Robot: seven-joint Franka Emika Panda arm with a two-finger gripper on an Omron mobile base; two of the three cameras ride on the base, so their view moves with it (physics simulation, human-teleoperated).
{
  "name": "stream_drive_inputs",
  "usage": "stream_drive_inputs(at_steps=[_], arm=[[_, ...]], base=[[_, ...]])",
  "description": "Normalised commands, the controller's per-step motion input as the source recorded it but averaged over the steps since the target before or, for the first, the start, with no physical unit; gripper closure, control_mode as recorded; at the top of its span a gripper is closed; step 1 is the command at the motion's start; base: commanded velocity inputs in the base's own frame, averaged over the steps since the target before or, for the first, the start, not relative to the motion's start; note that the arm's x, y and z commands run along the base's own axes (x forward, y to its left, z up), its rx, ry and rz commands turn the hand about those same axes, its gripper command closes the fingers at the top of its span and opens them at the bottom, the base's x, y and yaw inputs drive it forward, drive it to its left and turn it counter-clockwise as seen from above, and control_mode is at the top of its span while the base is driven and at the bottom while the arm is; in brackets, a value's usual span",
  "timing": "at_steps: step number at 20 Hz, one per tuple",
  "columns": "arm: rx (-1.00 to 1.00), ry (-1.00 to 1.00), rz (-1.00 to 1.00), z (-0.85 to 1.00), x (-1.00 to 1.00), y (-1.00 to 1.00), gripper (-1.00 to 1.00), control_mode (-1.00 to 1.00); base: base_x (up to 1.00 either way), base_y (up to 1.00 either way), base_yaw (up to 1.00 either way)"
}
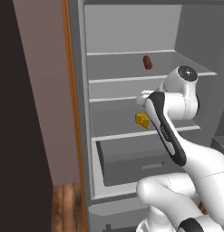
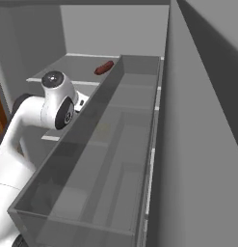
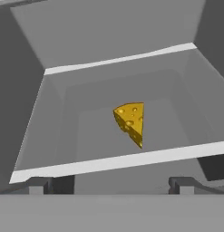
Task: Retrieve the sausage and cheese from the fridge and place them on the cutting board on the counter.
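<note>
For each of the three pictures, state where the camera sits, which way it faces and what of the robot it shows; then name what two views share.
Left base view: behind the arm to its left, facing into the open tall grey fridge; the white arm rises lower right, beside the small yellow cheese wedge.
Right base view: behind on the right, looking along the fridge's side; the arm rises lower left.
Hand view: on the hand, facing a shelf; the open gripper points at the cheese.
Shared: both base views show the stubby dark reddish-brown sausage on an upper shelf.
</note>
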Motion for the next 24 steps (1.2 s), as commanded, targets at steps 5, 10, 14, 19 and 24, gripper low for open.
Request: stream_drive_inputs(at_steps=[5,10,14,19,24], arm=[[0.02,0.09,0.0,-0.27,0.02,-0.04,-1.0,-1.0],[0.03,0.15,0.0,-0.38,0.16,-0.18,-1.0,-1.0],[0.0,0.09,0.0,-0.46,0.24,-0.22,-1.0,-1.0],[0.0,0.03,0.0,-0.4,0.21,-0.24,-1.0,-1.0],[0.0,0.07,0.0,-0.23,0.4,-0.15,-1.0,-1.0]], base=[[0.0,0.0,0.0],[0.0,0.0,0.0],[0.0,0.0,0.0],[0.0,0.0,0.0],[0.0,0.0,0.0]])
